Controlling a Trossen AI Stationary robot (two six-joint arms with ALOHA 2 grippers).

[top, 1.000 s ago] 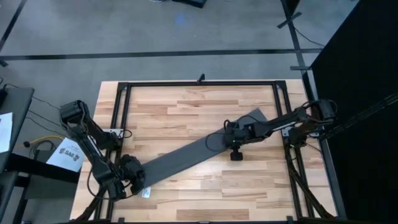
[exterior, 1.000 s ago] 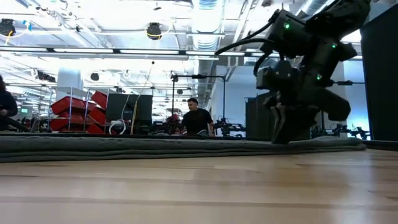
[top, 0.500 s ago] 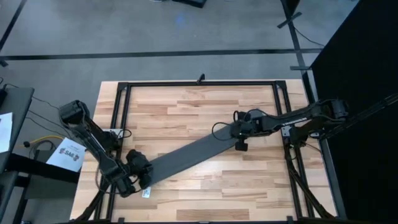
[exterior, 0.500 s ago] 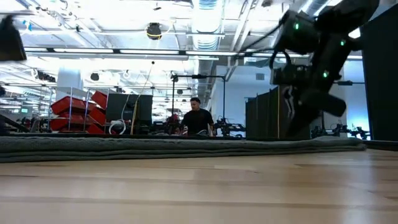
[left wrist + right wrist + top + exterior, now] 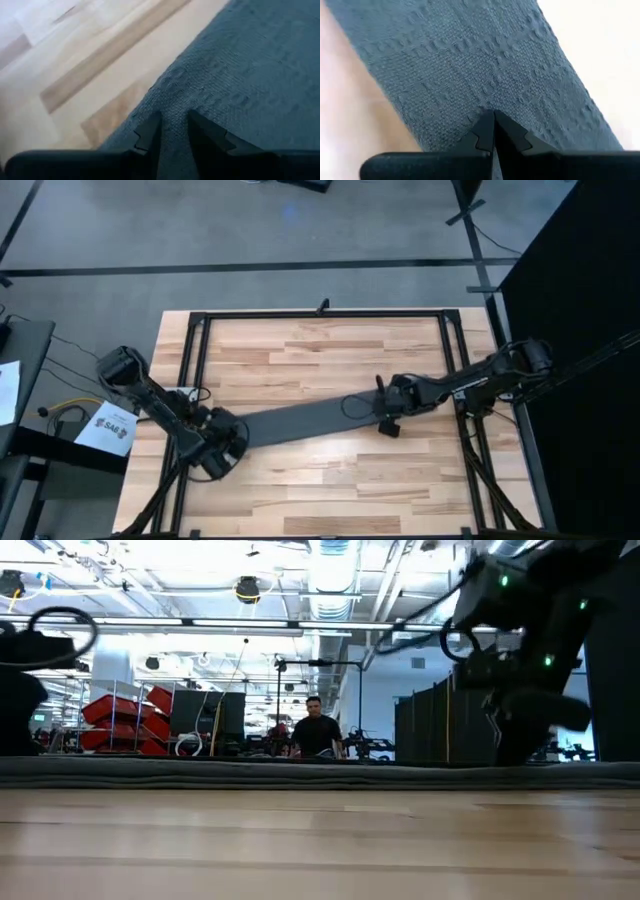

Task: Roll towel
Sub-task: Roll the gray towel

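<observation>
The dark grey towel [image 5: 310,418] is a long narrow strip running left to right across the middle of the wooden table [image 5: 320,350]. In the low view the towel [image 5: 300,772] is a thin level band. My left gripper [image 5: 224,442] is at the strip's left end and is open over it, seen close in the left wrist view [image 5: 172,131]. At the strip's right end, my right gripper [image 5: 386,410] is shut on the cloth, as the right wrist view [image 5: 493,127] shows. My left gripper has its two fingers apart at the towel, close to the cloth's side edge [image 5: 150,92] at the left end. The fingers slant down onto it. My right gripper pinches the towel's knit surface [image 5: 492,107] at its right end between fingers closed together. The fingers come down on the cloth from above. The strip runs straight away from them across the table.
A black metal frame [image 5: 320,313] borders the table. Bare wood lies on the far side [image 5: 320,350] and near side [image 5: 330,480] of the strip. People and red racks [image 5: 125,720] show in the room beyond the table.
My right gripper has gone toward the table's right and near edges, and my left gripper toward the far edge and a little right. The towel has swung from a steep diagonal to nearly level and lies straighter. The end beyond my right gripper no longer shows.
</observation>
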